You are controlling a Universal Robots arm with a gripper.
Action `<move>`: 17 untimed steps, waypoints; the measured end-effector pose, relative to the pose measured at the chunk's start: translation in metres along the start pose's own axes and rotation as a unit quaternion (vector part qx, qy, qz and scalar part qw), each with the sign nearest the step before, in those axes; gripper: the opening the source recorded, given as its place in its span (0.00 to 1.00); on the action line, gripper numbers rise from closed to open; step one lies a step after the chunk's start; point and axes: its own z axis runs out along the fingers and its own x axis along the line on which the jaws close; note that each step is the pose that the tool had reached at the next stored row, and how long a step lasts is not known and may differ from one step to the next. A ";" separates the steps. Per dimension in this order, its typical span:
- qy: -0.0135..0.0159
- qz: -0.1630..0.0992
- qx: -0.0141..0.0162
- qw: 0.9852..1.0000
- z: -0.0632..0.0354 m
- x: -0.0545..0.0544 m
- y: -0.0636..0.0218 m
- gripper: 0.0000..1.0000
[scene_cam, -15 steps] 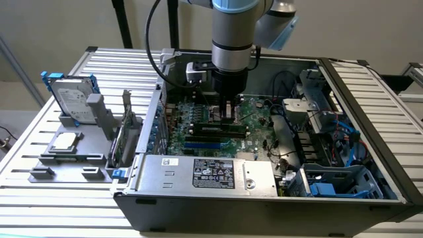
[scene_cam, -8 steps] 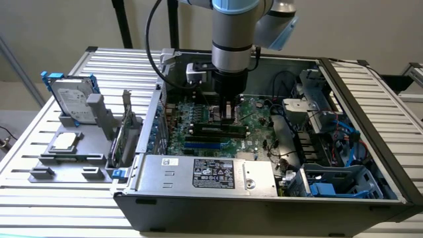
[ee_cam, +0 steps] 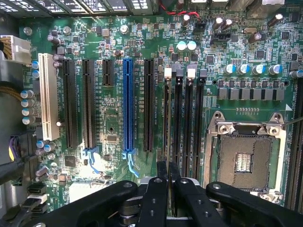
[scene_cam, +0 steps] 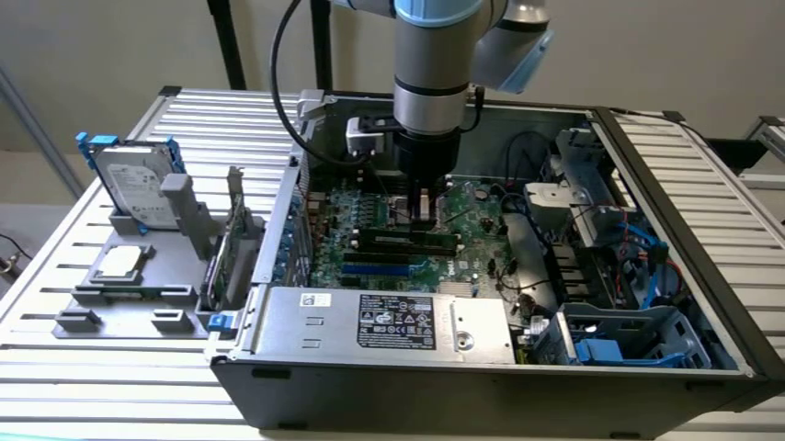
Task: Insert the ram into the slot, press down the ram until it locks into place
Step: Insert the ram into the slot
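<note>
My gripper reaches down into the open computer case, over the green motherboard. Its two black fingers stand almost together, shut on the ram. The ram shows edge-on as a thin strip running away from the fingertips. It lies along the slot, the outermost of several black memory sockets, whose pale end clip sits at the strip's far end. How deep the ram sits in the slot I cannot tell. In the exterior view the gripper stands upright over the row of black memory sockets.
A blue socket and black card sockets lie beside the slot, with a white one further off. The bare processor socket lies on the other side. A power supply fills the case front. Cables crowd the exterior view's right. A hard drive stands outside.
</note>
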 end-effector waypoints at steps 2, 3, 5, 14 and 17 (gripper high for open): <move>0.000 0.000 0.000 1.000 0.0000 0.000 0.0000 0.13; 0.000 0.000 0.000 1.000 0.0000 0.000 0.0000 0.13; 0.001 0.000 0.000 1.000 0.0000 0.001 0.0000 0.13; 0.001 0.000 0.000 1.000 0.0004 0.001 0.0000 0.13; 0.001 0.000 0.000 1.000 0.0006 0.001 0.0001 0.13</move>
